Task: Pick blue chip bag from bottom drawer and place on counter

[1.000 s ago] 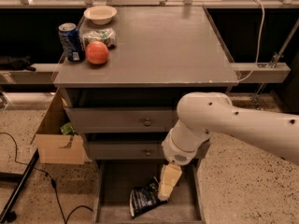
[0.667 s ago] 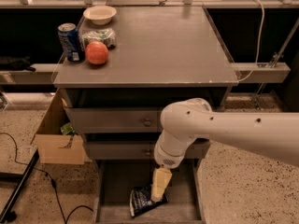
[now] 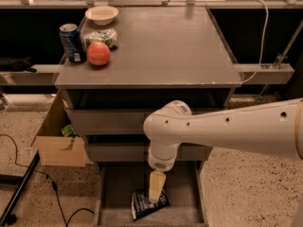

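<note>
Your gripper (image 3: 155, 198) points straight down into the open bottom drawer (image 3: 185, 193), its tip on the blue chip bag (image 3: 142, 206) lying on the drawer floor. You cannot tell whether it is clamped on the bag. The counter (image 3: 165, 46) above holds a soda can (image 3: 72, 42) and an apple (image 3: 98, 54).

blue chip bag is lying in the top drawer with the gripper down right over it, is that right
Not quite. The camera view shows the blue chip bag lying in the open bottom drawer, not the top one. The gripper is indeed down right over it.
</note>
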Controlling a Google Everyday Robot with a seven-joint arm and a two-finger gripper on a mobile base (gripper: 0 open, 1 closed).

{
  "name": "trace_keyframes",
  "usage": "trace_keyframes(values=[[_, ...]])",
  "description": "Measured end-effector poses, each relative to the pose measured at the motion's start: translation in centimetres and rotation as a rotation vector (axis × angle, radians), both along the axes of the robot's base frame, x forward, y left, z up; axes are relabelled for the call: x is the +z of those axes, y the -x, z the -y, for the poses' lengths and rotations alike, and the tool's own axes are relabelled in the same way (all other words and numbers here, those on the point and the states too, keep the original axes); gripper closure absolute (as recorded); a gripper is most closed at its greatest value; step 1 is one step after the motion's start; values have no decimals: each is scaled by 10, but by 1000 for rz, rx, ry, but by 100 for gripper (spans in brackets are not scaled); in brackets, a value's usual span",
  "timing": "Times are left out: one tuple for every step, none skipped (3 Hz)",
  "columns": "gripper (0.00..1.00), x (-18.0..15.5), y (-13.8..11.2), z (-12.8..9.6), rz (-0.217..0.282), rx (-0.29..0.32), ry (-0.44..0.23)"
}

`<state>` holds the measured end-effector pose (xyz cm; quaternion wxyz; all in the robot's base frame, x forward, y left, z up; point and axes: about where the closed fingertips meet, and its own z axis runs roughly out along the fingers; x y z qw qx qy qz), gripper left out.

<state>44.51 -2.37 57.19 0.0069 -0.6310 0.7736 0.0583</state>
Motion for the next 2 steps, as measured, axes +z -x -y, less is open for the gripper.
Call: trace_keyframes(values=[[0,-2,-1,16,22,-79,103],[0,-4,0,18,13,-74,96]])
